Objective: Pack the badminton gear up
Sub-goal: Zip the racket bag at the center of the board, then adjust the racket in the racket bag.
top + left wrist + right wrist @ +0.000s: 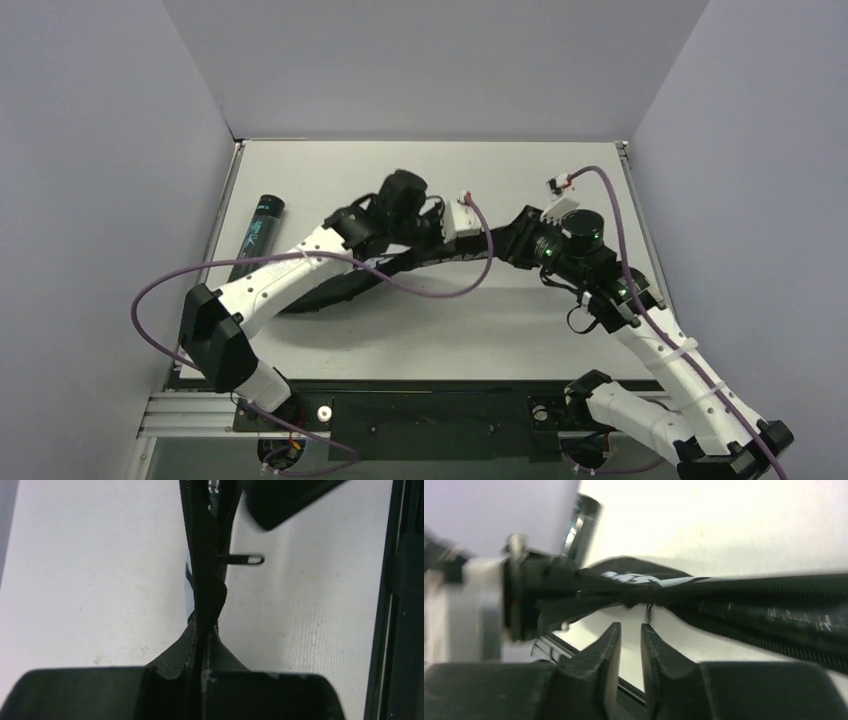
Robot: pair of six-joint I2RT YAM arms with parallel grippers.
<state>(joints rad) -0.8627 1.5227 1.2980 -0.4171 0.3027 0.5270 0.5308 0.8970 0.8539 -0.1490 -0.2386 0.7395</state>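
Packing looks near its end, as I judge it. One black racket bag is held up over the middle of the worktop, running from about 8 o'clock toward 2 o'clock. No rackets and no shuttlecocks show in any view, so they are probably stowed, though nothing here confirms it. One black tube with teal print lies apart from the bag at about 10 o'clock, beside the left wall, outside the bag.

The left jaws are closed on a fold of the bag's edge, right along the zip line. One metal zip pull sticks out sideways just beyond them. The right jaws stand slightly parted with nothing between them, just below the zip seam and not touching it.

What seems left is running the zip closed and dealing with the tube. How far the zip is drawn I cannot tell.

Count in view: one bag, one tube, one zip pull.
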